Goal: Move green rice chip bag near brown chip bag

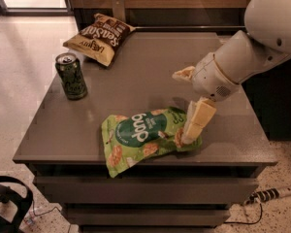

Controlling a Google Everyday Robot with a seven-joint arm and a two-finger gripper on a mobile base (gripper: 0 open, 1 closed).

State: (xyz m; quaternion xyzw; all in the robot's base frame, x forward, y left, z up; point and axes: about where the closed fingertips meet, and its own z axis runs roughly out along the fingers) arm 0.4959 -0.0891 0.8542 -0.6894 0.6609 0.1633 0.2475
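Claw: we see the gripper [182,107] at the end of the white arm [252,47], which enters from the upper right of the view. It hangs over the right half of the grey table [136,67].

Claw state: we read the two cream fingers [198,123] as spread wide. One points away toward the far left and the other points down, with nothing pinched between them.

Green rice chip bag: the green rice chip bag [140,135] lies flat on the table just under the claw. It stretches from there toward the left of the view, close to the table's front edge. The tip of the downward finger overlaps the bag's right end, and we cannot tell whether it touches.

Brown chip bag: the brown chip bag [99,37] lies well away from the claw, beyond it and to the left, at the table's far left corner. It is well apart from the green bag.

Drink can: a dark green can [72,75] stands upright far to the claw's left, near the table's left edge. It touches neither bag.

Floor: below and to the right of the claw, we note a power strip [266,195] with its cable.
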